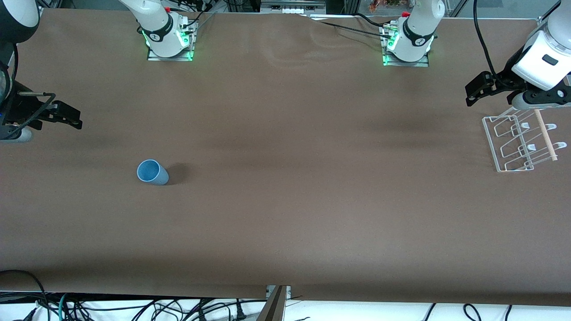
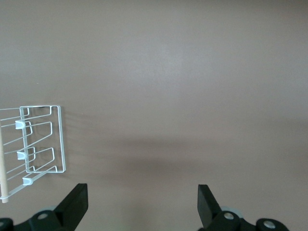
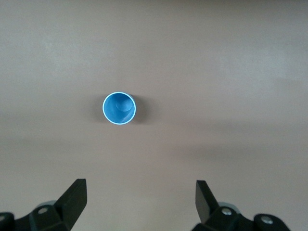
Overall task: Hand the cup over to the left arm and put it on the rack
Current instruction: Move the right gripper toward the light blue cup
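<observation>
Both pairs of fingers are standing wide apart with nothing between them. Those of the right gripper (image 3: pixel 139 199) are showing as two dark pads (image 3: pixel 74 195) at the edge of the right wrist view, with bare brown table (image 1: pixel 285 214) in the gap. Those of the left gripper (image 2: pixel 142 204) are spread just as wide in the left wrist view, again with only table between the fingers (image 2: pixel 77 199).

Outward from there, the right gripper (image 1: pixel 67 117) is hanging in the air over the table's edge at the right arm's end, and the arm is waiting. Its camera is looking straight down into the cup (image 3: pixel 119 108). The cup (image 1: pixel 151 172) is standing upright on the table, mouth up, light blue, toward the right arm's end and nearer to the front camera than the right gripper. Nothing is touching it, and it is casting a soft shadow beside itself.

At the left arm's end, the left gripper (image 1: pixel 479 91) is hovering over the table just beside the rack (image 1: pixel 519 142), and that arm is waiting too. The rack (image 2: pixel 41 144) is sitting on the table, clear-framed with wire loops and small white pegs, a light wooden rod (image 1: pixel 546 133) lying across it. The rack is holding nothing. Cup and rack are lying well apart, near the two ends of the table.
</observation>
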